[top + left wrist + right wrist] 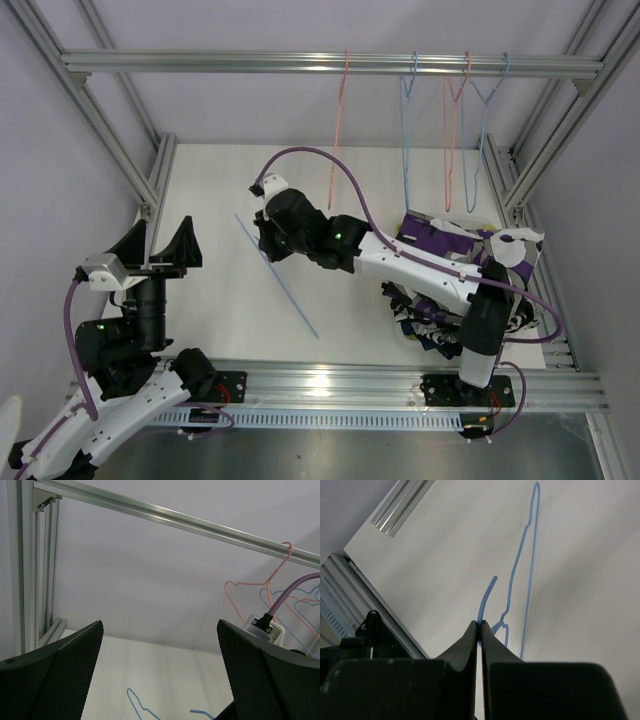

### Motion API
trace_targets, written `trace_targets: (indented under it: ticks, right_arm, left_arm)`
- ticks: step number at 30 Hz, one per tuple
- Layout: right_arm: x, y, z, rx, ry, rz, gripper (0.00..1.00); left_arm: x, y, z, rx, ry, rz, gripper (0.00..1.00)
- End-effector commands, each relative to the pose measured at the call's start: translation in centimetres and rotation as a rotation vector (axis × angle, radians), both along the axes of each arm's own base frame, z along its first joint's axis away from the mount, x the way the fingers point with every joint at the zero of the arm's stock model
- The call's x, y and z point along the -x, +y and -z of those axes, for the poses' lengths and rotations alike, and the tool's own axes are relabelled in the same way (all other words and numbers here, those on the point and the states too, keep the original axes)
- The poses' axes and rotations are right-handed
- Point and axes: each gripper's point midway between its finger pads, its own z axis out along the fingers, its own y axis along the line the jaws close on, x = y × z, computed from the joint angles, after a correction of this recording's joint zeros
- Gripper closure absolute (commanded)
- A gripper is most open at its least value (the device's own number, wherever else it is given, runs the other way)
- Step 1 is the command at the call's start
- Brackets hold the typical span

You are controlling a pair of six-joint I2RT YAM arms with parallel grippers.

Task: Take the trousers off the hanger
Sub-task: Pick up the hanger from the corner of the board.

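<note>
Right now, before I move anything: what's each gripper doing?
Left gripper: open, holding nothing.
Right gripper: closed on the hook of the blue hanger.

The left arm at 8 o'clock and the right arm at 4 o'clock share white shells, black joint housings and a small green light each. A purple cable loops along each, and the left gripper has black fingers with a fine mesh texture.

rail: brushed metal | table: matt | hanger: smooth blue | trousers: cloth | left pincer: dimpled matt black
</note>
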Motion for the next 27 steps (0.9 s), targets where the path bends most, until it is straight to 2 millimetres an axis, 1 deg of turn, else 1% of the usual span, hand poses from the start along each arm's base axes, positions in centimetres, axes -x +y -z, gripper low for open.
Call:
trace_targets:
  ticks: [1,2,6,9,16,17,19,20,21,22,23,24,27]
  right_arm:
    - [-0.4,-0.8,-4.1,-0.095,-0.053,0.070,1.00]
    - [-0.7,-1.0,-4.2,-0.096,-0.058,0.083,1.00]
    - [-1.2,-1.7,-5.9,-0.125,-0.083,0.135,1.00]
    - [-1.5,-2.3,-7.1,-0.146,-0.094,0.170,1.00]
    - [-2.0,-3.4,-11.0,-0.193,-0.132,0.222,1.00]
    - [-2.1,-3.5,-12.5,-0.218,-0.146,0.225,1.00]
    - [-2.3,-3.9,-13.7,-0.223,-0.162,0.235,1.00]
    - [-2.2,-4.1,-15.6,-0.256,-0.176,0.237,1.00]
    - [-2.1,-4.1,-16.0,-0.253,-0.180,0.235,1.00]
    - [-2.3,-4.4,-16.8,-0.263,-0.192,0.242,1.00]
    - [-2.3,-4.7,-18.8,-0.299,-0.207,0.244,1.00]
    - [-2.4,-4.6,-18.9,-0.289,-0.207,0.242,1.00]
    - [-2.8,-5.2,-20.7,-0.305,-0.217,0.251,1.00]
  left_arm:
    - [0.6,0.2,-1.4,0.024,-0.036,0.022,0.01]
    - [0.6,0.1,-1.3,0.023,-0.034,0.024,0.00]
    - [0.5,0.0,-1.4,0.022,-0.032,0.028,0.01]
    - [0.3,-0.5,-1.2,0.014,-0.020,0.043,0.01]
    - [-0.3,-1.9,-0.9,-0.017,0.009,0.082,0.01]
    - [-0.4,-2.0,-0.8,-0.021,0.012,0.085,0.01]
    - [-0.7,-2.8,-0.6,-0.041,0.024,0.105,0.01]
    - [-0.7,-2.9,-0.7,-0.042,0.025,0.111,0.01]
    - [-0.9,-3.2,-0.5,-0.049,0.033,0.115,0.01]
    - [-1.1,-3.4,-0.4,-0.055,0.043,0.120,0.00]
    - [-1.2,-3.6,-0.2,-0.057,0.049,0.121,0.01]
    - [-1.3,-3.7,-0.2,-0.062,0.052,0.122,0.01]
    - [-1.5,-3.9,0.0,-0.068,0.058,0.124,0.01]
